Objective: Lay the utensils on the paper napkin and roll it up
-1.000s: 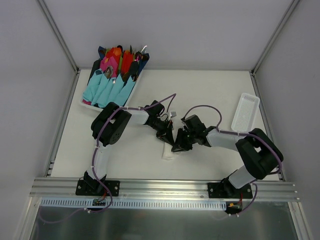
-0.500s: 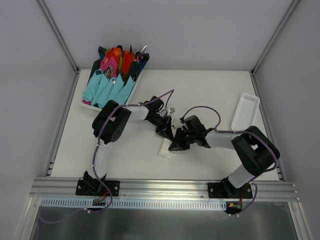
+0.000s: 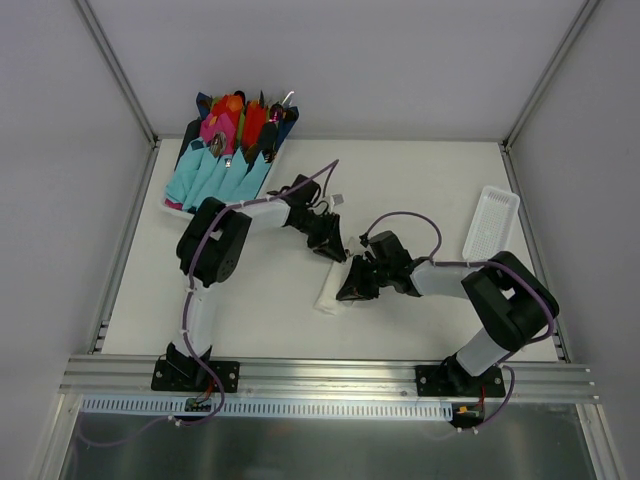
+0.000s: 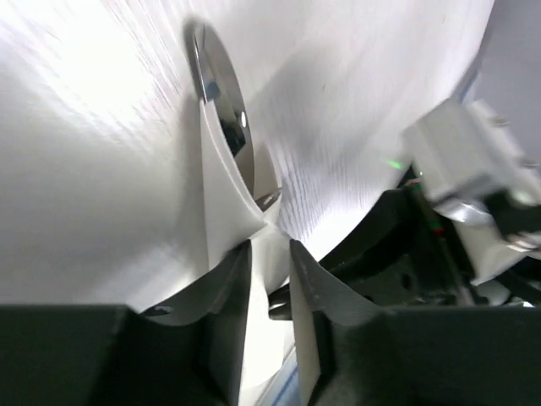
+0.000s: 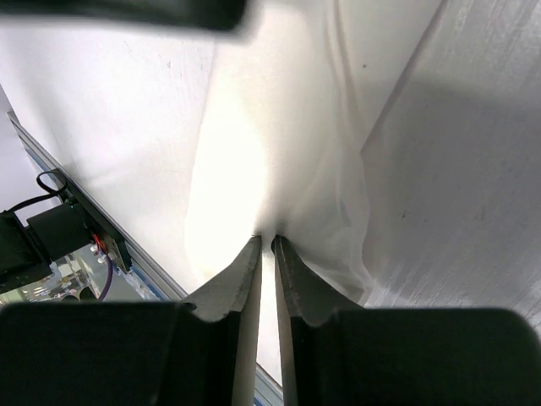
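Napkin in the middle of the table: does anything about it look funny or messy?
A little. In the left wrist view, the shiny rounded end of a utensil pokes out of the paper napkin, so the roll is open there. Seen from above, the napkin lies slanted and loosely bunched between the left hand and right hand.

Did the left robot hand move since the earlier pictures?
Yes. The left gripper moved back, away from the robot, closer to the coloured napkin bundles.

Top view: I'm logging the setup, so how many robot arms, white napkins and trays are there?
Robot arms: 2 (left arm, right arm)
White paper napkin: 1
Trays: 2 (empty ribbed tray, tray of coloured napkin bundles)
Total: 5
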